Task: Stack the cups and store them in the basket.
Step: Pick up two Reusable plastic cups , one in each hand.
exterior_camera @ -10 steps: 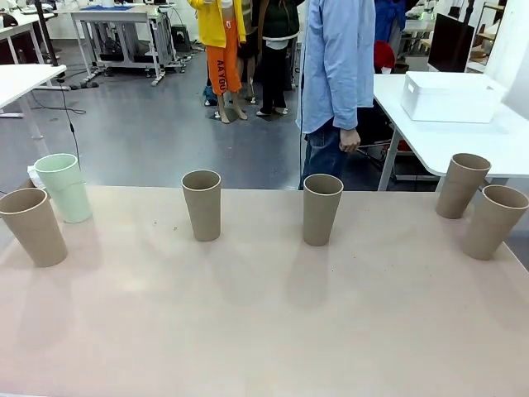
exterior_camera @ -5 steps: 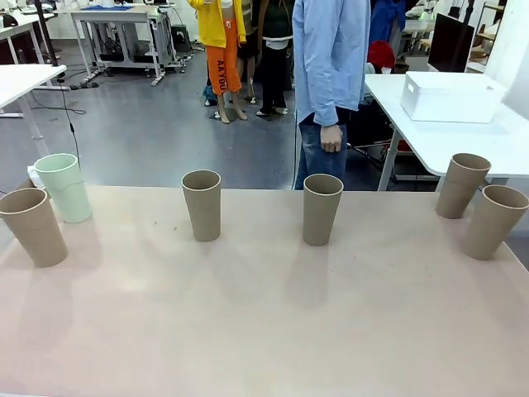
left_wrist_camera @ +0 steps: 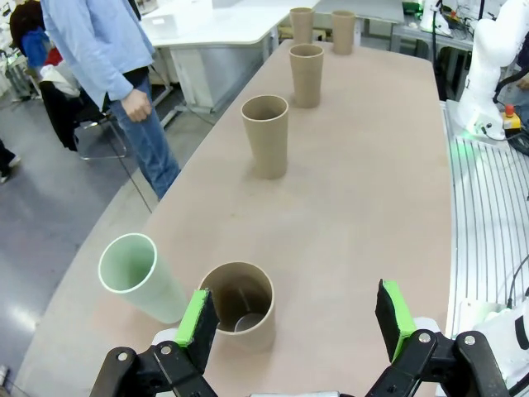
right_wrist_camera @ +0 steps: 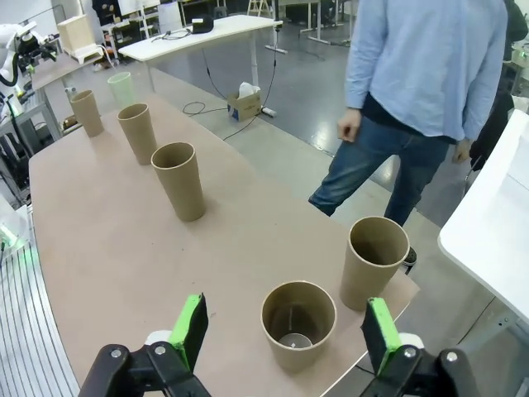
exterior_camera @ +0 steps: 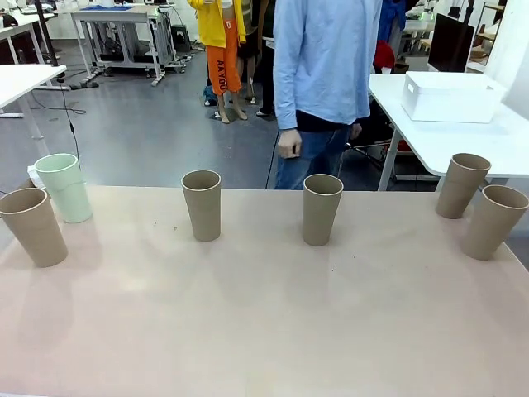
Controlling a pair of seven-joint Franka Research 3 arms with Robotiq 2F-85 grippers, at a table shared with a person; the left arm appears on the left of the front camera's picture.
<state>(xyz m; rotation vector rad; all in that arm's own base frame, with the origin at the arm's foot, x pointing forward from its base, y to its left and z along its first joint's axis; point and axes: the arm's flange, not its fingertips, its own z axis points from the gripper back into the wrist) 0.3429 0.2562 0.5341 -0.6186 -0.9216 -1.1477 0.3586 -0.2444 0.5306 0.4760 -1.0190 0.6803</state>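
Evidently poised to begin: left fingers [left_wrist_camera: 197, 324] and right fingers [right_wrist_camera: 191, 327] gape wide and empty, each with an upright tapered kraft-brown paper cup [left_wrist_camera: 240, 302] just ahead, ready for straddling.

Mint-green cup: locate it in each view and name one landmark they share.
Front view: mint-green cup at far left, behind the end brown cup.
Left wrist view: cup lower left, beside that brown cup.
Right wrist view: cup top left, farthest away.
Shared landmark: the person in the light-blue shirt.
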